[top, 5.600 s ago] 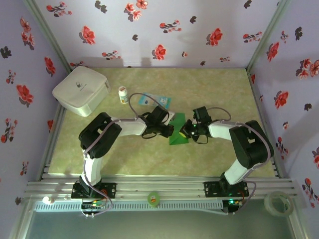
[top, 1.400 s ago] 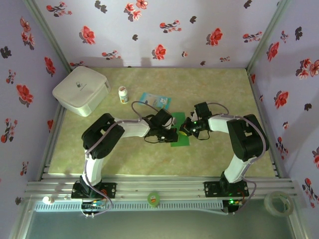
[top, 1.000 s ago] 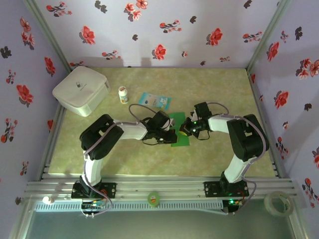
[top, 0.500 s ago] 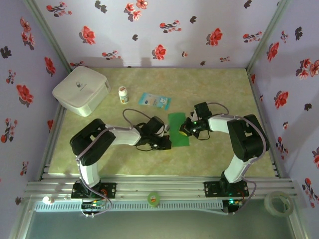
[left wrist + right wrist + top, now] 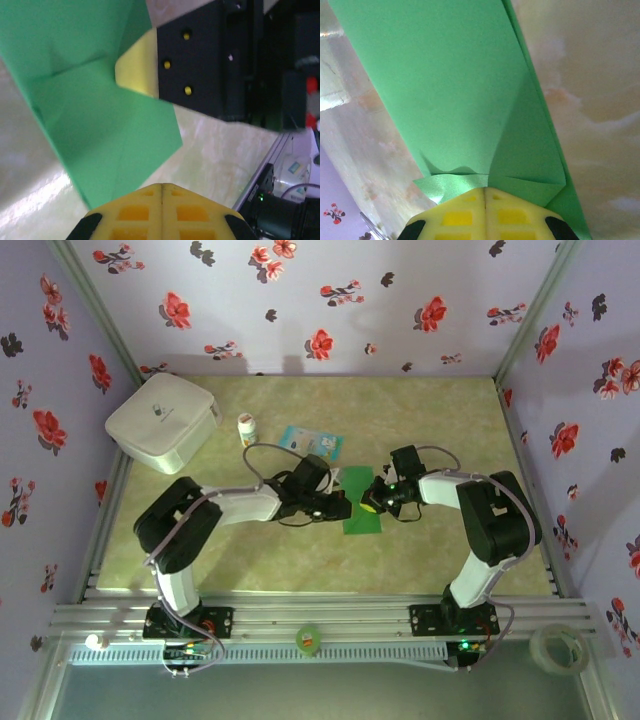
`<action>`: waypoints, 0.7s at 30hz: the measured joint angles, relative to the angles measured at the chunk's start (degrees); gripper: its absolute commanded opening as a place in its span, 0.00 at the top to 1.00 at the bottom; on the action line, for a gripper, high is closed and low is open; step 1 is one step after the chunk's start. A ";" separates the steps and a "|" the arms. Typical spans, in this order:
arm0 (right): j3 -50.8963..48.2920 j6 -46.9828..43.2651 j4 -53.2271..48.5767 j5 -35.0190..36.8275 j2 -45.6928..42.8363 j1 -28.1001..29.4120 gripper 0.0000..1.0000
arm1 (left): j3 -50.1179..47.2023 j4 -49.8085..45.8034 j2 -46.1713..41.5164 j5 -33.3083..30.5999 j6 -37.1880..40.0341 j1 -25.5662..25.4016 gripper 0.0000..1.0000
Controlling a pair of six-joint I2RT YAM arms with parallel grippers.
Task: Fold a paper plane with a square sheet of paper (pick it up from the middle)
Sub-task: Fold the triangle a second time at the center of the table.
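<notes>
Left wrist view: left pincer (image 5: 162,186) closed, its yellow fingers meeting flush, tips just beside the near corner of the sheet of paper (image 5: 90,125). Right wrist view: right pincer (image 5: 485,189) closed likewise, tips touching the sheet's folded edge, where a small flap curls up. Whether a layer is pinched cannot be told. Top external view: the two pincers face each other across the sheet, which lies partly folded, long and narrow, mid-tabletop (image 5: 450,430). Blue-and-white packet (image 5: 311,442) just beyond it. Small bottle (image 5: 247,429) and white box (image 5: 163,421) stand far left.
</notes>
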 measured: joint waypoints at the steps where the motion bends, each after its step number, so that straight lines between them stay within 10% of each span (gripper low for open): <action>1: 0.00 0.00 0.02 0.00 0.00 0.00 1.00 | 0.74 0.15 1.20 0.20 0.00 0.00 0.99; 21: -2.45 2.14 2.29 -0.74 -4.74 -0.20 1.00 | -0.22 4.98 7.76 0.42 0.46 -0.37 1.00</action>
